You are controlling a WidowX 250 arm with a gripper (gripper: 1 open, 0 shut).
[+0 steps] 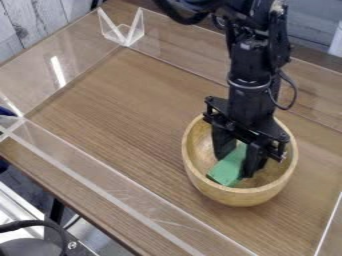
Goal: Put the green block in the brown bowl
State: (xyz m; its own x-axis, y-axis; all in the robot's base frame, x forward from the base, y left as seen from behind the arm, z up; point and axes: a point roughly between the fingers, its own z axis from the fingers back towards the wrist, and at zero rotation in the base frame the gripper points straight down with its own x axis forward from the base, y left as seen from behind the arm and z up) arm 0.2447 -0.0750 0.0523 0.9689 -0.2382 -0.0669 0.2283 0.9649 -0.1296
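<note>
Nearest the camera, a bare stretch of the wooden bench (120, 110) is seen, edged by low clear walls that seem meant to keep things from sliding off. Further back, toward the right, the brown bowl (203, 178) is set on the bench, and the green block (230, 169) is found inside it, tilted, its lower end resting low in the hollow and its upper end reaching up between the fingers (217, 137). The block is thus already within the bowl's rim, so the carrying part of the task is judged to be done and only the release and withdrawal are left. The gripper (243, 150) is lowered into the bowl's mouth and pointed straight down, with the fingers standing on either side of the block; whether the block is pinched or merely flanked cannot be told at this size. Above it, the dark arm is held upright, with a cable looped at its side, rising toward the far edge of the bench.
</note>
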